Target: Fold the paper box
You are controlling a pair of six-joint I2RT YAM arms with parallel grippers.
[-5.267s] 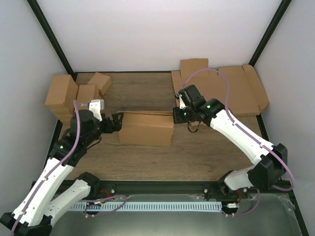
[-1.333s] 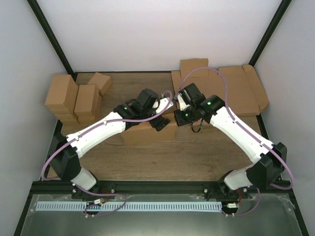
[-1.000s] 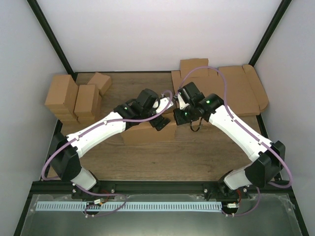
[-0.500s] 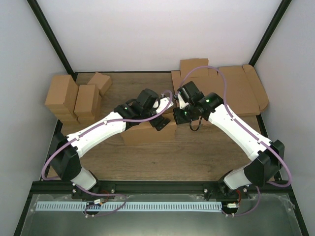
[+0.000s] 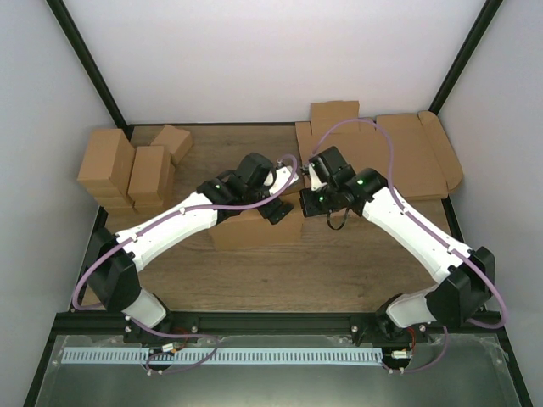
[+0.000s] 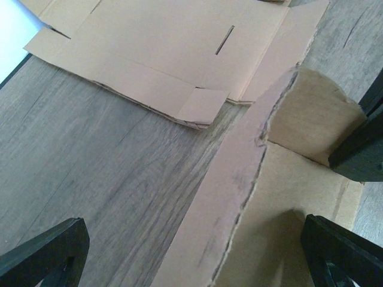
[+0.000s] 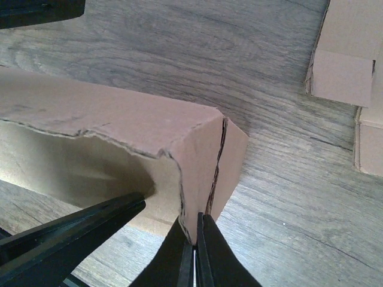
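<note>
You are pinching a corner wall of the paper box (image 7: 119,119) in the clenched fingers of your right gripper (image 7: 194,242), while your left gripper (image 6: 191,254) is hanging fully released, one upright box wall standing between its spread fingers, on the wooden table (image 5: 339,263).

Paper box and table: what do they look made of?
The paper box looks like brown cardboard, matte: fibrous ragged edges and a layered corner seam. The table shows grey-brown wood grain, matte; whether it is real wood or laminate, I cannot tell.
</note>
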